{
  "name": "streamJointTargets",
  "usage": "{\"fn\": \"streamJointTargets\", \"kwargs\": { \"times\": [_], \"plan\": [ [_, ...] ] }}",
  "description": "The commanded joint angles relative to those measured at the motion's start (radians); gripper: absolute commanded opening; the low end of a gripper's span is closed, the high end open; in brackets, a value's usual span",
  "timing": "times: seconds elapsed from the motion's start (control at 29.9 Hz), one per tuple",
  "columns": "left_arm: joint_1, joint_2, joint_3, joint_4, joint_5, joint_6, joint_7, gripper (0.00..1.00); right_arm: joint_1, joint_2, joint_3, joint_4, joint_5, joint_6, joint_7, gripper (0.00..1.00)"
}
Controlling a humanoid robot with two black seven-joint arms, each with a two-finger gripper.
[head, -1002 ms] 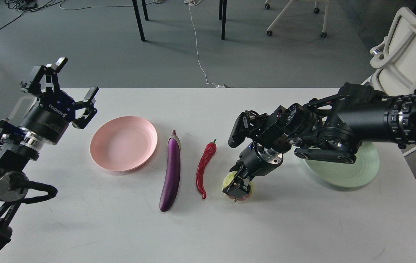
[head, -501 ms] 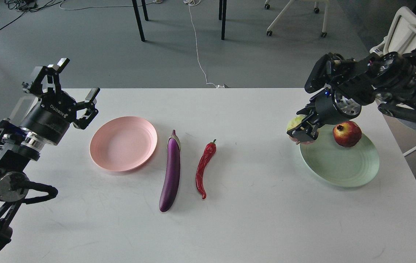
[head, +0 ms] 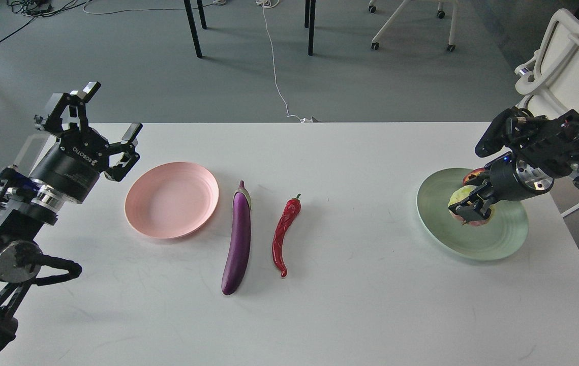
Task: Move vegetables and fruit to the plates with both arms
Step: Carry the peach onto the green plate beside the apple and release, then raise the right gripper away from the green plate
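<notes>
My right gripper (head: 474,211) is shut on the bumpy yellow-green fruit (head: 459,198) and holds it over the pale green plate (head: 492,241) at the table's right. The dark red pomegranate (head: 472,176) lies on that plate, mostly hidden behind my right wrist. My left gripper (head: 109,114) is open and empty, raised above the table's far left corner, left of the pale pink plate (head: 172,199), which holds nothing. The purple eggplant (head: 238,239) and the red chili pepper (head: 284,234) lie side by side on the table in the middle.
The white table (head: 370,315) ends close to the green plate on the right. A white chair (head: 569,66) stands beyond the table's right corner. Table legs and a white cable (head: 274,66) are on the floor behind.
My right arm has carried the yellow-green fruit from the table's middle rightward, then over the green plate. The pomegranate is now mostly hidden by the wrist. The left arm barely moved.
</notes>
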Motion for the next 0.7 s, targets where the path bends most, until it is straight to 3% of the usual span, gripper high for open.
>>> {"fn": "streamJointTargets", "kwargs": {
  "times": [0.0,0.1,0.3,0.47,0.67],
  "plan": [
    [0.001,0.002,-0.001,-0.001,0.0,-0.001,0.001,1.0,0.001,-0.009,0.003,0.003,0.003,-0.006,0.0,0.86],
    [0.001,0.003,-0.001,-0.001,0.0,-0.002,0.001,1.0,0.009,-0.028,0.018,0.014,0.017,-0.009,0.0,0.94],
    [0.001,0.031,0.002,-0.015,0.011,-0.005,0.003,1.0,0.006,-0.104,0.156,0.063,0.193,-0.002,0.0,0.97],
    [-0.001,0.06,0.007,-0.055,0.087,-0.01,0.003,1.0,-0.048,-0.167,0.285,0.127,0.634,0.001,0.0,0.97],
    [-0.001,0.062,0.015,-0.116,0.23,-0.007,0.003,1.0,-0.285,-0.196,0.53,0.129,1.227,0.002,0.0,0.98]
  ]
}}
